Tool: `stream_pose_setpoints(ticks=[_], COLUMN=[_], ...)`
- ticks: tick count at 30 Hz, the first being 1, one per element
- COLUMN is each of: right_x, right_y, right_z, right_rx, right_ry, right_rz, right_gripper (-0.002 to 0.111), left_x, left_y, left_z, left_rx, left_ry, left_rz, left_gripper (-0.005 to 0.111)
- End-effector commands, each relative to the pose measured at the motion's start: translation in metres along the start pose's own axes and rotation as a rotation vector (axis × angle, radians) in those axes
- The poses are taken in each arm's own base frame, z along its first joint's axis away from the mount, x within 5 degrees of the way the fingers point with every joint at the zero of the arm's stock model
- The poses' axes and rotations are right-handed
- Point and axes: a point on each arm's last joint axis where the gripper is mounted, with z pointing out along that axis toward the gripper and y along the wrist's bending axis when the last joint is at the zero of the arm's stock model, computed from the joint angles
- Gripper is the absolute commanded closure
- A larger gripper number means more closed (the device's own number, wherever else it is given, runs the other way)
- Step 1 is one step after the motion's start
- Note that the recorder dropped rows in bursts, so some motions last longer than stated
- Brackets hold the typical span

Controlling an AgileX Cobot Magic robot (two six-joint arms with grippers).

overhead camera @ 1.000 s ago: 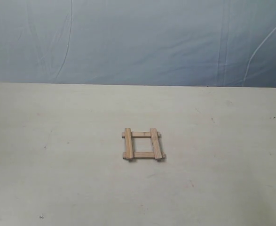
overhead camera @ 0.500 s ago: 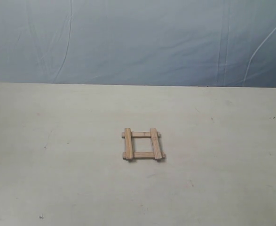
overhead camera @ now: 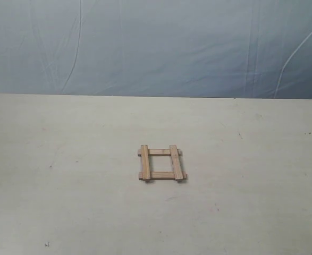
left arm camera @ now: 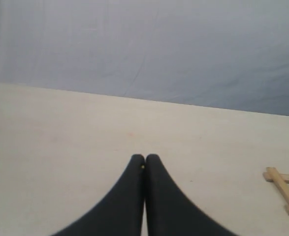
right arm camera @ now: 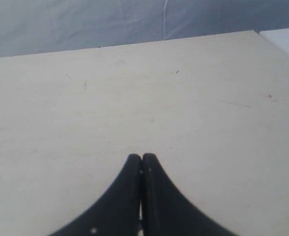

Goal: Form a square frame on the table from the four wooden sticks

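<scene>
The four wooden sticks lie as a small square frame (overhead camera: 162,162) in the middle of the pale table (overhead camera: 65,159), two sticks resting across the ends of the other two with overlapping corners. One corner of the frame (left arm camera: 284,187) shows at the edge of the left wrist view. My left gripper (left arm camera: 144,158) is shut with nothing between its black fingers, well apart from the frame. My right gripper (right arm camera: 142,157) is also shut and empty over bare table. Neither gripper appears in the exterior view.
A wrinkled blue-grey backdrop sheet (overhead camera: 156,48) hangs behind the table's far edge. The right wrist view shows a far corner of the table (right arm camera: 255,33).
</scene>
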Motion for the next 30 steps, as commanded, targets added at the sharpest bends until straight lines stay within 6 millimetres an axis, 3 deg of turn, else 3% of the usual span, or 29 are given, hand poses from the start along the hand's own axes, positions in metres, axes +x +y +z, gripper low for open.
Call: stream_pose_setpoints(ticks=[1, 10, 30], right_x=[-0.003, -0.003, -0.008], right_y=[0.0, 0.0, 0.001], right_z=[-0.001, -0.001, -0.001], right_rx=[-0.001, 0.001, -0.012], right_ry=[-0.032, -0.035, -0.094], right_rz=[-0.077, -0.076, -0.066], right_gripper=[0.109, 0.109, 0.109], left_x=[0.019, 0.06, 0.06], left_y=[0.005, 0.01, 0.01], left_z=[-0.009, -0.002, -0.002], left_rx=[-0.044, -0.053, -0.051], left_ry=[0.004, 0.064, 0.061], left_rz=[0.02, 0.025, 0.026], left_gripper=[0.107, 0.107, 0.107])
